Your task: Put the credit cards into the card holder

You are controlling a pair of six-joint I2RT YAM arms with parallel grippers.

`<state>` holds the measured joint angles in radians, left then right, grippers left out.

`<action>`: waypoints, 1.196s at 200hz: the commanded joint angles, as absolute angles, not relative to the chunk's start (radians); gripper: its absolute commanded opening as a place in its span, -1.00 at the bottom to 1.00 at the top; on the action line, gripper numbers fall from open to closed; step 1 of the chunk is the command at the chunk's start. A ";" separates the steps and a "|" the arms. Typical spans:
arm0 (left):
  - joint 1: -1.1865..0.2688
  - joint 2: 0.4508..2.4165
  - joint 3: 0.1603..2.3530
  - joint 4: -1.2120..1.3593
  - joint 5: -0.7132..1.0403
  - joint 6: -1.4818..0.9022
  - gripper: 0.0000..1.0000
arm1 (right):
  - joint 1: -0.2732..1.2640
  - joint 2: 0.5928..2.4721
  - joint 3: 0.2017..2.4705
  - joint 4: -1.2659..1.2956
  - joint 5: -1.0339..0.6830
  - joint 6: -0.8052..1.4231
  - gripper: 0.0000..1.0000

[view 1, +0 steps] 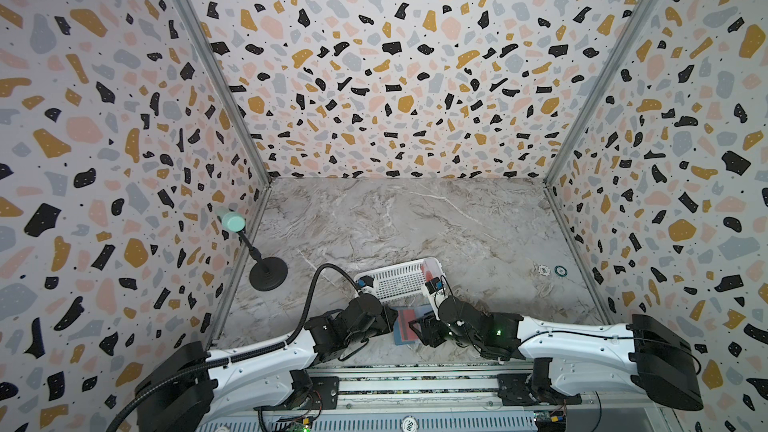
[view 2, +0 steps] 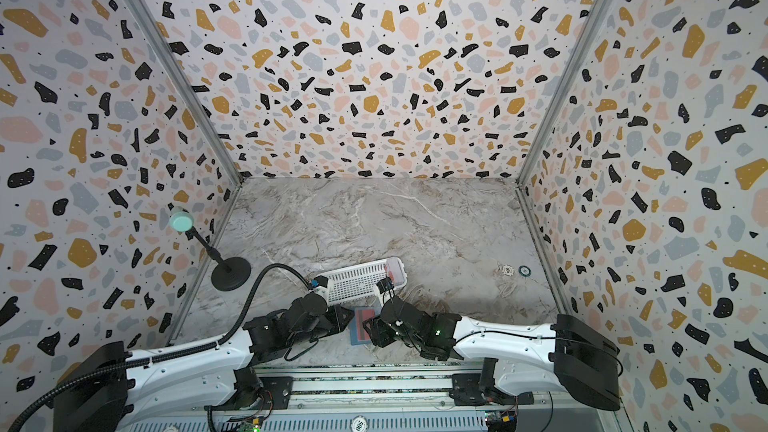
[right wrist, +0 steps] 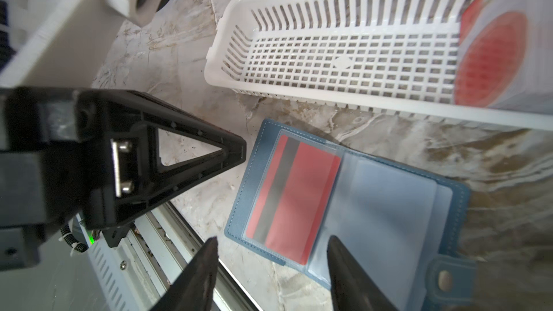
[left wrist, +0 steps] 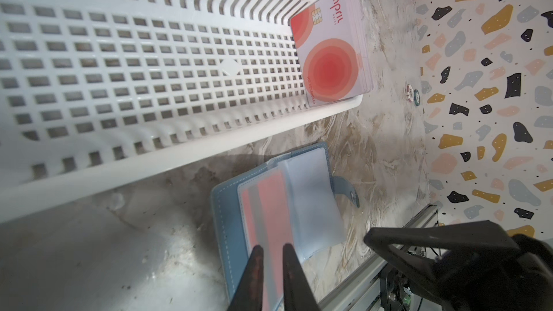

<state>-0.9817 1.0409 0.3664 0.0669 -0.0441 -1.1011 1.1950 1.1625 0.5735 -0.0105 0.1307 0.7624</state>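
My right tool [right wrist: 273,239] gapes over the holder [right wrist: 389,204]; my left tool [left wrist: 273,247], barely apart. The cards [left wrist: 329,55] lean beyond in the basket [left wrist: 149,160], nearer my right.

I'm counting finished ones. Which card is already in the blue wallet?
The red-backed card with the dark stripe, inside a clear pocket of the card holder. The other cards sit in the white basket, circles showing.

Card holder [right wrist: 456,201] lies flat under both jaw pairs. Left gripper [left wrist: 273,249] is over the pocket with one credit card [right wrist: 299,192] in it, right gripper [right wrist: 273,240] over the holder's edge. Basket [left wrist: 179,154] sits just beyond the jaws, with the other credit cards [left wrist: 329,64] stacked in its right-arm end.
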 commanded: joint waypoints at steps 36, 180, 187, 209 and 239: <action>-0.959 1.193 0.508 0.097 -0.061 -0.979 -0.65 | 0.994 1.067 0.646 -0.227 0.163 0.670 0.18; -0.823 1.596 0.802 0.144 0.006 -0.825 -0.57 | 0.688 1.419 0.866 -0.198 -0.049 0.421 0.36; -0.822 1.601 0.802 0.148 0.006 -0.826 -0.57 | 0.683 1.435 0.865 -0.187 -0.059 0.428 0.36; -0.822 1.601 0.784 0.171 0.014 -0.840 -0.56 | 0.676 1.477 0.864 -0.155 -0.087 0.441 0.38; -0.822 1.591 0.761 0.189 0.015 -0.841 -0.56 | 0.669 1.530 0.874 -0.137 -0.097 0.454 0.38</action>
